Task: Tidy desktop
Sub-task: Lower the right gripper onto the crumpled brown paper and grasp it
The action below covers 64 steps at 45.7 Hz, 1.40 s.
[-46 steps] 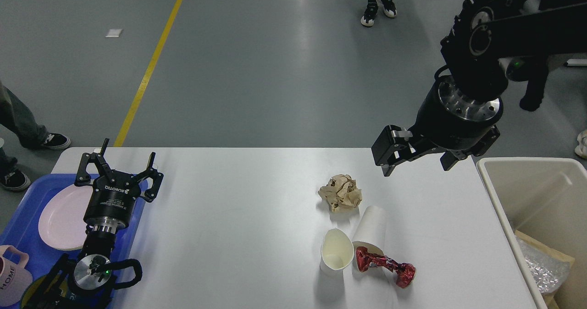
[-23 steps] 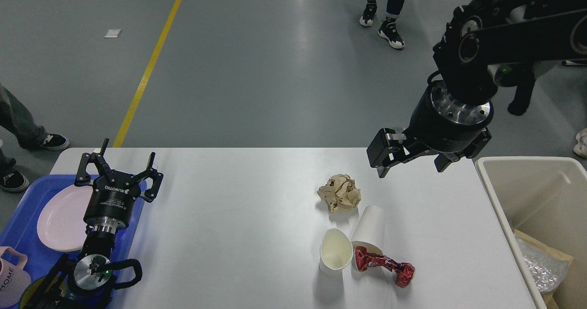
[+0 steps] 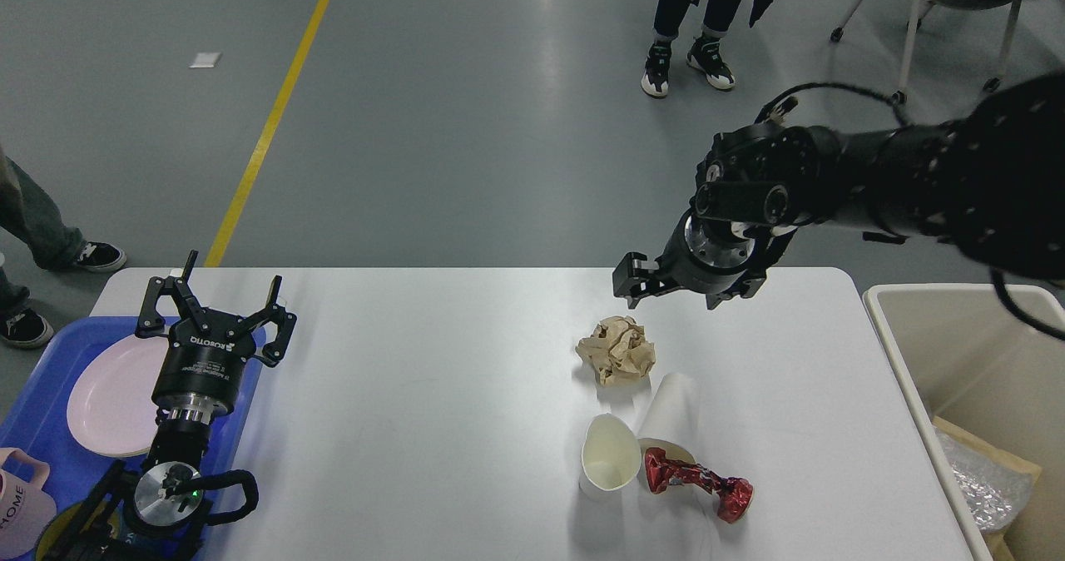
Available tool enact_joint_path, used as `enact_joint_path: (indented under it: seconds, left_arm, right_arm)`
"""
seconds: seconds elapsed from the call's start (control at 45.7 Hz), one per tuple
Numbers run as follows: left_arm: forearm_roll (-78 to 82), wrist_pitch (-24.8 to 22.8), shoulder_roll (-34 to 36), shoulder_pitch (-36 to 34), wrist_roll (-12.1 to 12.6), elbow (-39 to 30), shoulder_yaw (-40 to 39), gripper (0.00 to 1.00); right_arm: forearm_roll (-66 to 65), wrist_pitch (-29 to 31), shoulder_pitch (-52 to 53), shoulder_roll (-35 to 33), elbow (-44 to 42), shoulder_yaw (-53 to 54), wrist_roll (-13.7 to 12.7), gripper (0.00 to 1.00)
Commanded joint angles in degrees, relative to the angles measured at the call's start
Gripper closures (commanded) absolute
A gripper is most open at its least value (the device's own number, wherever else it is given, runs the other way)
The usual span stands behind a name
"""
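Moved: right hand, from near bin to just beyond paper ball; spread wide, empty. Left hand: wide, idle. Bench: litter remains; pickup likely next.

Left gripper body: we read "ROBOTIQ" in white; the smaller lines beneath it we cannot make out.
Pink mug, tray at the desktop's left edge: we read "HOME".

Two paper cups (one tipped), one wrapper, one paper wad.
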Motion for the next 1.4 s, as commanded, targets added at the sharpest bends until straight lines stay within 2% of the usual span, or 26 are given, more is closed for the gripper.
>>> enact_joint_path:
  seconds: [0.0,0.197,0.372,0.482,0.766,1.007,1.182,1.314,1.379]
  left_arm:
    - [-0.1,0.0,0.0,-0.1,0.0,0.0,0.0,0.04]
    - [0.0,0.0,0.0,0.0,0.0,0.0,0.0,0.04]
    - [-0.1,0.0,0.0,0.0,0.0,0.0,0.0,0.04]
    - [0.0,0.0,0.0,0.0,0.0,0.0,0.0,0.04]
    - [-0.1,0.0,0.0,0.0,0.0,0.0,0.0,0.04]
    - [0.0,0.0,0.0,0.0,0.0,0.0,0.0,0.04]
    - [-0.1,0.0,0.0,0.0,0.0,0.0,0.0,0.04]
    - [0.0,0.0,0.0,-0.1,0.0,0.0,0.0,0.04]
    - [0.0,0.0,0.0,0.0,0.0,0.0,0.0,0.04]
  right_arm:
    - [-0.1,-0.8,-8.9,1.9,-10.7,1.5,0.3,0.0]
    - [-0.9,-7.0,-20.7,4.6,-21.7,3.5,0.3,0.0]
    - [-1.0,-16.1,-27.2,6.8,-23.7,3.6,0.5,0.0]
    - [-0.9,-19.7,-28.1,7.8,-23.6,3.9,0.7,0.0]
    - [-0.9,-20.7,-29.1,7.8,-23.8,6.6,0.7,0.0]
    - [-0.9,-26.1,-31.9,7.8,-23.6,6.8,0.7,0.0]
    - [-0.9,-26.7,-32.3,7.8,-23.5,6.8,0.7,0.0]
    - [-0.9,-26.9,-32.3,7.8,-23.4,6.9,0.7,0.15]
    - [-0.9,-26.9,-32.3,7.8,-23.2,6.9,0.7,0.19]
